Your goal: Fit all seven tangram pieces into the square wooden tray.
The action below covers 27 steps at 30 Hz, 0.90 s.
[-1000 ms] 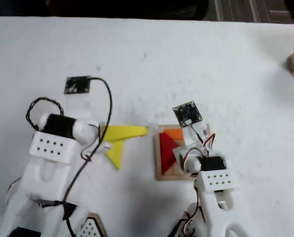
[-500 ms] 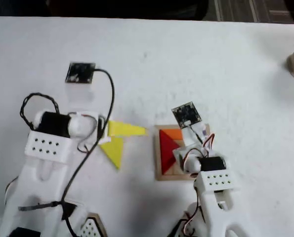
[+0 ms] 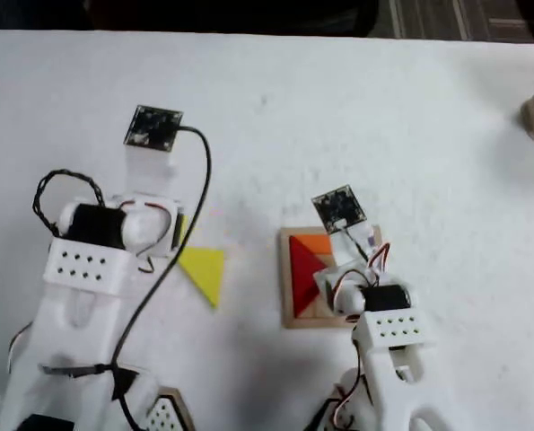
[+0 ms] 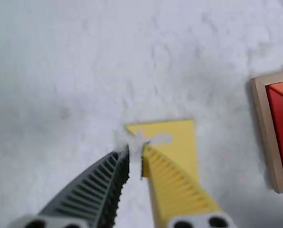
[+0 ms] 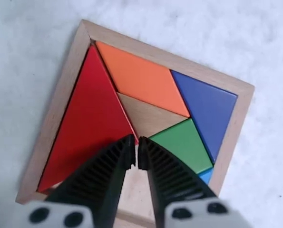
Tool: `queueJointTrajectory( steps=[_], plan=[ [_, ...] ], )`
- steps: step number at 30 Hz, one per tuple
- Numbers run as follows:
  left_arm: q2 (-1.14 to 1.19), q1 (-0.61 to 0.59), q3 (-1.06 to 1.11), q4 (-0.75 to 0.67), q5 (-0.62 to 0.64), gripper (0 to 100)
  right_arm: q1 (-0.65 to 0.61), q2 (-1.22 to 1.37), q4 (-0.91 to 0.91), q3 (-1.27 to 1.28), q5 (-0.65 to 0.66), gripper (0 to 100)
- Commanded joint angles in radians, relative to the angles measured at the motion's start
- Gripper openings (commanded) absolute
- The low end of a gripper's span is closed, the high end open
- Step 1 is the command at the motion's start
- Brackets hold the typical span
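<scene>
- Wood-rimmed and nearest the arm bases, the tray (image 3: 287,296) holds a red triangle (image 5: 86,109), an orange piece (image 5: 141,78), a blue triangle (image 5: 205,107) and a green piece (image 5: 181,142). A tan patch sits among them, and I cannot tell whether it is bare floor or a wood-coloured piece.
- Right gripper (image 5: 135,142) hangs over the tray's middle, its jaws drawn almost together with only a slit between them, pinching nothing. Parked there, it would likely block or clip anything the other arm carries in.
- Yellow triangle (image 3: 205,271) lies flat on the tabletop (image 3: 338,108), beside the tray but apart from it. One sharp corner points back toward the arm bases. Its long axis runs diagonally, at a slant to the tray's facing rim.
- Left gripper (image 4: 135,151) sits at the triangle's far corner, on the side away from the tray, with its jaws nearly pressed together and holding nothing. A thin flat piece offers little to pinch, so narrow jaws may skid over it or shove it along the tabletop instead of lifting it.
- Brought over without being turned to match the remaining gap, the triangle would probably ride up on its neighbours' edges and sit proud.
</scene>
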Motion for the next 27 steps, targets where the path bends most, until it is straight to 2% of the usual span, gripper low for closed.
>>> queueJointTrajectory(
  steps=[1,7,9,15,18,20,24,25,27],
  plan=[
    [-0.030,-0.010,-0.018,-0.011,-0.084,2,-0.008,-0.024,-0.012,-0.006,0.008,1.8],
    [-0.030,-0.004,0.008,-0.049,-0.104,2,-0.008,-0.022,-0.013,-0.006,0.008,1.8],
    [-0.027,0.012,0.084,-0.081,-0.103,2,-0.008,-0.022,-0.013,-0.006,0.008,1.8],
    [-0.028,0.179,0.399,-0.259,-0.098,2,-0.008,-0.024,-0.013,-0.006,0.008,1.8],
    [-0.028,0.174,0.434,-0.339,-0.043,3,-0.008,-0.027,-0.013,-0.006,0.008,1.8],
    [-0.035,0.119,0.423,-0.339,0.054,9,-0.008,-0.025,-0.012,-0.006,0.008,1.8],
    [-0.028,0.081,0.439,-0.325,0.160,35,-0.008,-0.024,-0.012,-0.006,0.008,1.8],
    [-0.028,0.081,0.445,-0.327,0.170,39,-0.008,-0.025,-0.012,-0.006,0.008,1.8],
    [-0.027,0.084,0.445,-0.319,0.175,40,-0.008,-0.024,-0.012,-0.006,0.008,1.8]
  ],
)
